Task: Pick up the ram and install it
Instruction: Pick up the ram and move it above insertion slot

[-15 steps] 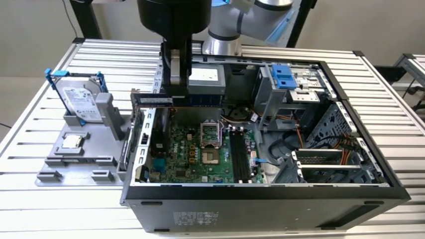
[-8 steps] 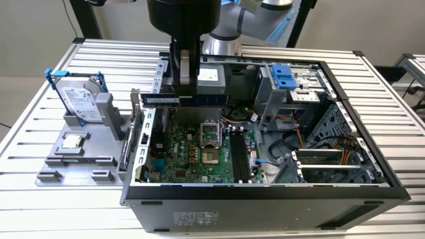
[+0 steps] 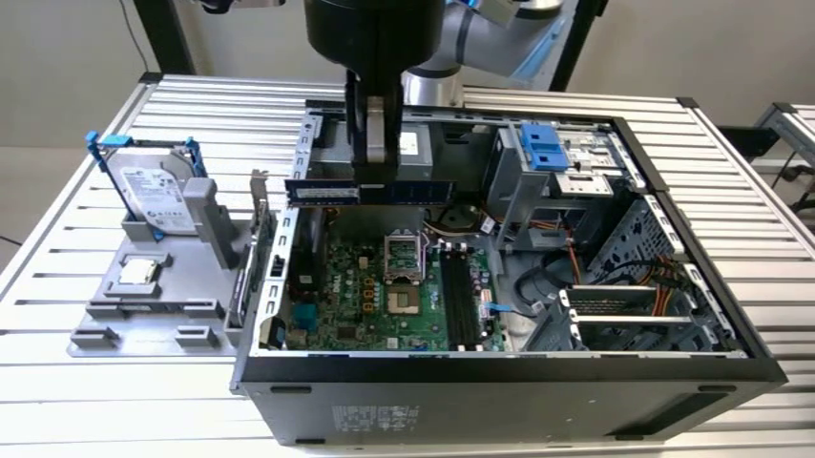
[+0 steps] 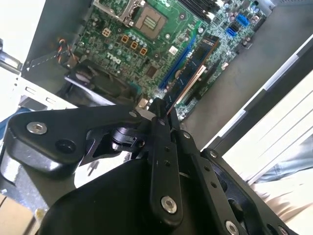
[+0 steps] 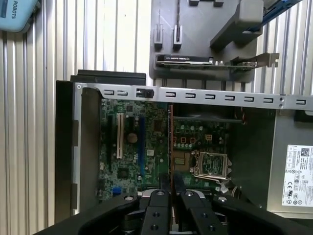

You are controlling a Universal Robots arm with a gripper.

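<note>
The ram (image 3: 369, 192) is a long blue stick with black chips. It hangs level above the open computer case, over the far part of the green motherboard (image 3: 382, 286). My gripper (image 3: 377, 174) comes down from above and is shut on the stick near its middle. The ram shows edge-on in the first wrist view and its face at a slant in the second, running out from between my fingertips: ram (image 4: 193, 68), gripper (image 4: 161, 111); ram (image 5: 170, 142), gripper (image 5: 171, 182). The black memory slots (image 3: 459, 296) lie on the board below, toward the exterior view's right of the processor socket (image 3: 401, 250).
The case walls (image 3: 510, 367) ring the board, with drive bays and cables (image 3: 598, 277) on the exterior view's right. A grey fixture (image 3: 140, 315) on the exterior view's left holds a hard drive (image 3: 153, 196) and a processor chip (image 3: 137, 272). An expansion card (image 5: 186, 59) rests in the fixture.
</note>
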